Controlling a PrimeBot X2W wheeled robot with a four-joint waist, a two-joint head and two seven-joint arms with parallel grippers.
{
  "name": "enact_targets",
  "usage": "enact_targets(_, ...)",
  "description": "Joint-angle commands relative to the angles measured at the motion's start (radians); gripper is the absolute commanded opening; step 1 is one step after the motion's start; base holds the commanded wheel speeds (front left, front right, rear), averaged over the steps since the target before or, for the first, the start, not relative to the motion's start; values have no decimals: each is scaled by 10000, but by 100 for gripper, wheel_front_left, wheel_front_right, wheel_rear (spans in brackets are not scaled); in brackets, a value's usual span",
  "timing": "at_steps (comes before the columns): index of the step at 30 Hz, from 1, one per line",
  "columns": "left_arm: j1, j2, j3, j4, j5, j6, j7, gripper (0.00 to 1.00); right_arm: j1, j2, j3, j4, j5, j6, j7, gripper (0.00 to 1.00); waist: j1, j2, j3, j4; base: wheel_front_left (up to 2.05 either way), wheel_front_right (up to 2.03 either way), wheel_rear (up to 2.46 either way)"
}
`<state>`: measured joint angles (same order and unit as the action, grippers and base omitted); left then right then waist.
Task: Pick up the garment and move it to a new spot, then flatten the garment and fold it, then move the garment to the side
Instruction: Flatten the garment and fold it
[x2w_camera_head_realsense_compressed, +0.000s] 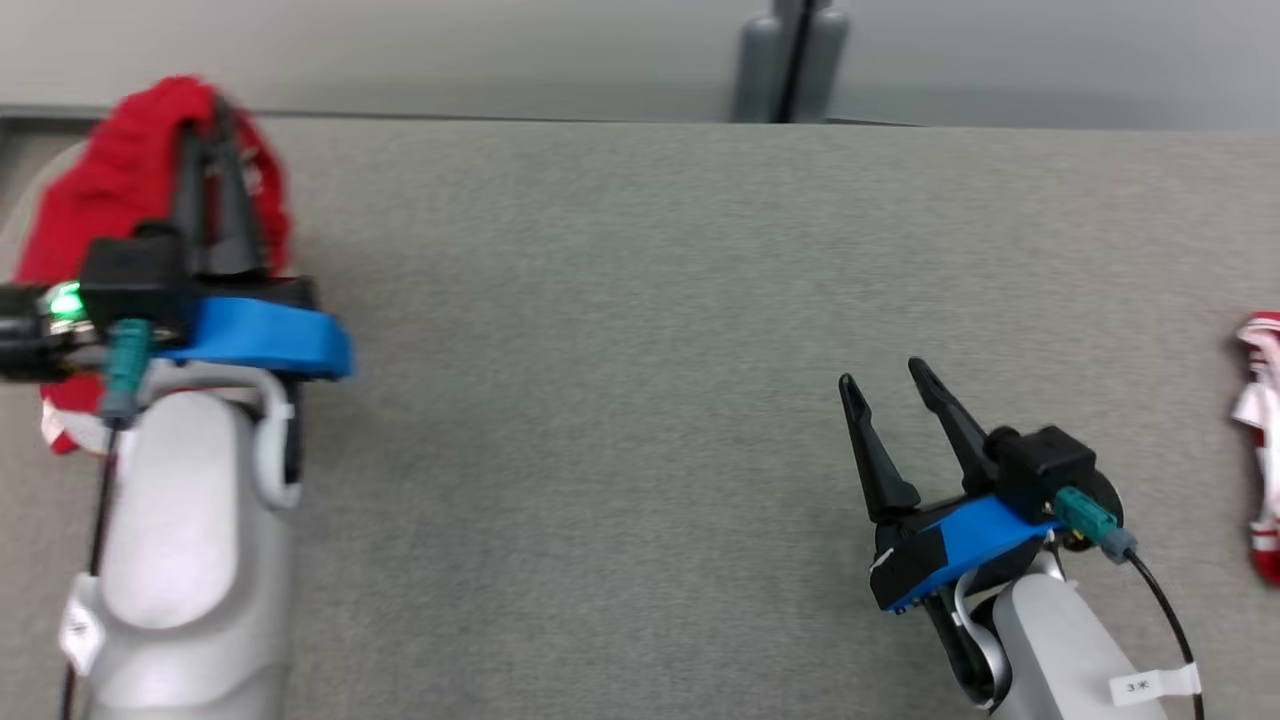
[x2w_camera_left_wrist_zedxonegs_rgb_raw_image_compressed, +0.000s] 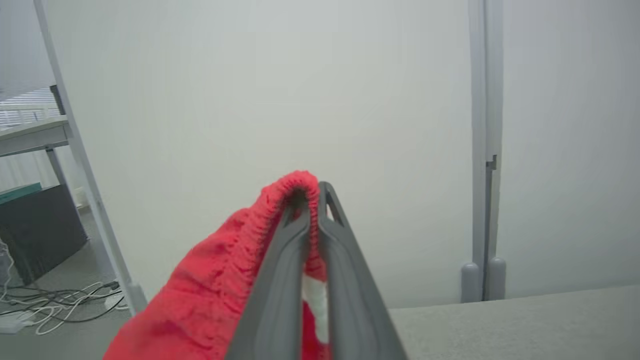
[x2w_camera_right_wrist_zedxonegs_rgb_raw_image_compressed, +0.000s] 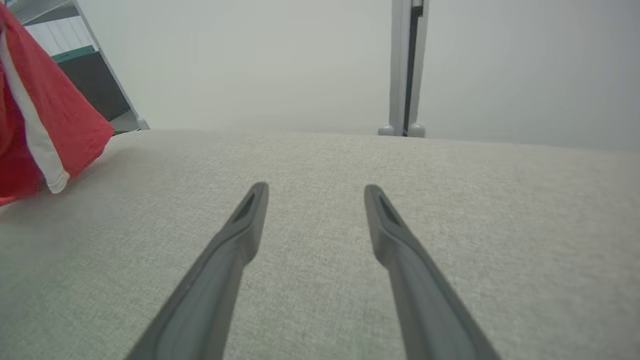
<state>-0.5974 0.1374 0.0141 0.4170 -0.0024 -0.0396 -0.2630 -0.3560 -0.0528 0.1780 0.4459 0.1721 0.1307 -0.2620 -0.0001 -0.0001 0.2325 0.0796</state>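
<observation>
At the far left corner of the desk (x2w_camera_head_realsense_compressed: 640, 300), my left gripper (x2w_camera_head_realsense_compressed: 205, 125) is pinched tight on the red garment (x2w_camera_head_realsense_compressed: 110, 180). Its gathered edge is caught between my fingertips, and the rest hangs below. Toward the near right, my right gripper (x2w_camera_head_realsense_compressed: 882, 375) hovers over the desk with its fingers spread wide, holding nothing. A red-and-white cloth (x2w_camera_head_realsense_compressed: 1262, 440) lies at the right edge.

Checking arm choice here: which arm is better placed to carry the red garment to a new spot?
Left. The left gripper is shut on the red garment at its gathered edge; the right gripper stands open and empty above the table.
</observation>
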Motion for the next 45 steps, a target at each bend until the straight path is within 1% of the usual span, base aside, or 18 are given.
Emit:
enact_targets(1, -97, -115, -175, -202, 36, -93, -24, 0, 211, 11, 24, 50, 214, 2, -42, 100, 1, 1, -478, -567, 0, 0, 0)
enact_targets(5, -88, -614, -1041, -702, -169, -384, -23, 0, 369, 15, 157, 77, 539, 1, -39, 100, 1, 1, -760, -1279, 0, 0, 0)
enact_targets(8, -75, -796, -1878, -873, -593, -538, -24, 0, 463, 11, 160, 121, 686, 2, -42, 100, 1, 1, -913, -1791, 0, 0, 0)
enact_targets(9, -97, -833, -2182, -921, -782, -567, -24, 0, 485, 13, 162, 139, 714, 1, -41, 100, 1, 1, -952, -1950, 0, 0, 0)
enact_targets(11, -53, -863, -2955, -1178, -1640, -571, -24, 0, 564, 14, 141, 186, 769, 1, -41, 100, 1, 1, -1011, -2218, 0, 0, 0)
enact_targets(14, 120, -863, -4372, -1788, -3052, -60, -24, 0, 632, 15, 45, 239, 769, 1, -41, 100, 1, 1, -1062, -2501, 0, 0, 0)
enact_targets(16, 179, -840, -5138, -2017, -3632, 352, -23, 0, 673, 15, -59, 219, 751, 1, -42, 100, 1, 1, -1057, -2578, 0, 0, 0)
enact_targets(19, 483, -836, -5764, -1776, -4193, 839, -23, 0, 757, 17, -159, 209, 712, 1, -41, 100, 1, 1, -1025, -2581, 0, 0, 0)
enact_targets(21, 772, -833, -5853, -1435, -4303, 1085, -24, 0, 785, 17, -262, 223, 646, 1, -42, 100, 1, 1, -995, -2486, 0, 0, 0)
enact_targets(23, 1147, -848, -5686, -986, -4314, 1252, -24, 0, 828, 16, -367, 269, 599, 1, -42, 100, 1, 1, -981, -2331, 0, 0, 0)
enact_targets(26, 1832, -834, -5184, -114, -4216, 1295, -24, 0, 914, 12, -391, 326, 511, 1, -41, 100, 1, 1, -959, -2093, 0, 0, 0)
enact_targets(29, 2434, -651, -4575, 651, -4103, 1311, -24, 0, 949, 12, -387, 364, 468, 1, -42, 100, 1, 1, -954, -1873, 0, 0, 0)
enact_targets(33, 3152, -528, -3696, 1337, -3898, 1420, -24, 0, 1021, 10, -324, 456, 379, 1, -42, 100, 1, 1, -1010, -1636, 0, 0, 0)
enact_targets(34, 3273, -531, -3443, 1383, -3819, 1486, -26, 7, 1031, 6, -327, 477, 376, 1, -42, 100, 1, 1, -1038, -1598, 0, 0, 0)
enact_targets(35, 3440, -533, -3233, 1463, -3733, 1539, -24, 44, 1055, 9, -301, 502, 365, 1, -42, 100, 1, 1, -1064, -1572, 0, 0, 0)
enact_targets(36, 3616, -535, -3069, 1576, -3672, 1555, -24, 100, 1103, 8, -273, 539, 343, 1, -42, 100, 1, 1, -1096, -1554, 0, 0, 0)
enact_targets(40, 3967, -597, -2301, 1554, -3371, 1505, -24, 100, 1304, 11, -45, 681, 335, 2, -42, 100, 1, 1, -1244, -1539, 0, 0, 0)
enact_targets(45, 4386, -747, -1608, 1192, -3072, 1435, -24, 100, 1545, 9, 632, 741, 566, 1, -42, 100, 1, 1, -1367, -1556, 0, 0, 0)
